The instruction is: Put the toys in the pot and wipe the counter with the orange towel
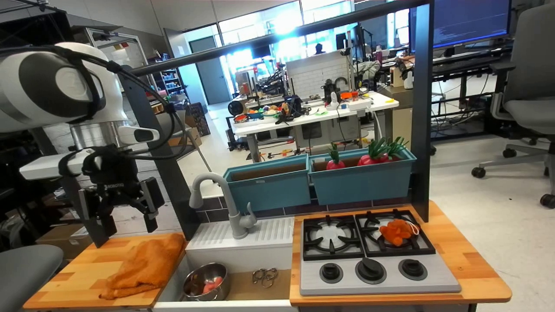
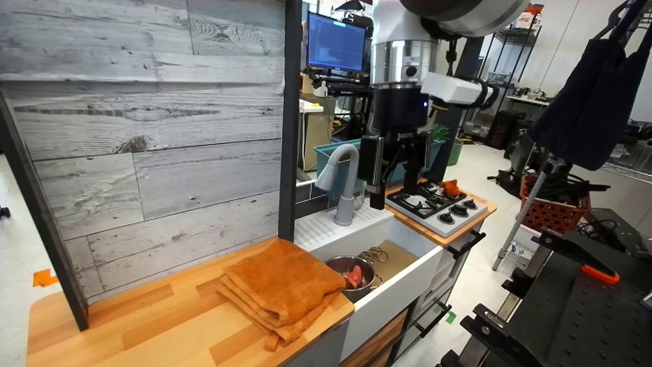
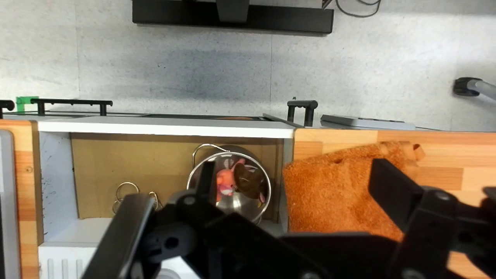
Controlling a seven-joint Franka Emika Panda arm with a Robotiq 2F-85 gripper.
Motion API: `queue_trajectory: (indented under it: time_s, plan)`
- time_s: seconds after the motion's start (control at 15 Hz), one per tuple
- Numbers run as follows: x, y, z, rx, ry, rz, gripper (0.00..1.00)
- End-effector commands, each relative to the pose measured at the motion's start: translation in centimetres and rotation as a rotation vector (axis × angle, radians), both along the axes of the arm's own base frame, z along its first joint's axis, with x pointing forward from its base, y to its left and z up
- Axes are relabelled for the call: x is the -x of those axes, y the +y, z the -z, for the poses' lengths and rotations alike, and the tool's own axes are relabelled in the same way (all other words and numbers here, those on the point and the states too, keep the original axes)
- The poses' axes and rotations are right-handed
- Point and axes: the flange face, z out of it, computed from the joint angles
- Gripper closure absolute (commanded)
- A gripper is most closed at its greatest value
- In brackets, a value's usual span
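A steel pot stands in the sink; it also shows in an exterior view and the wrist view. In the wrist view, a pink toy and a brown toy lie inside it. An orange fluffy toy lies on the right burner. The folded orange towel lies on the wooden counter left of the sink; it also shows in an exterior view and the wrist view. My gripper is open and empty, high above the counter and sink.
A grey faucet stands behind the sink. Metal rings lie on the sink floor. The stove is at the right. Teal planters, one with red radishes, hang behind. Dark frame posts and a plank wall border the counter.
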Motion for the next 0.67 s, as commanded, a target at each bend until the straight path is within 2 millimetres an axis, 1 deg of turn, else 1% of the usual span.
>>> queue_trajectory:
  time_s: [0.0,0.13,0.2,0.27,0.4,0.6]
  plan:
    - [0.0,0.3,0.0,-0.002,0.004,-0.006,0.00]
    - [-0.3,0.9,0.1,-0.011,-0.027,-0.006,0.00]
    - [-0.9,0.3,0.2,-0.015,-0.052,0.017,0.00]
    - [-1.5,-0.6,0.2,-0.010,-0.053,0.047,0.00]
    - [-2.8,-3.5,0.2,-0.012,-0.086,0.129,0.00]
    - [-4.2,-10.2,0.2,-0.029,-0.109,0.297,0.00]
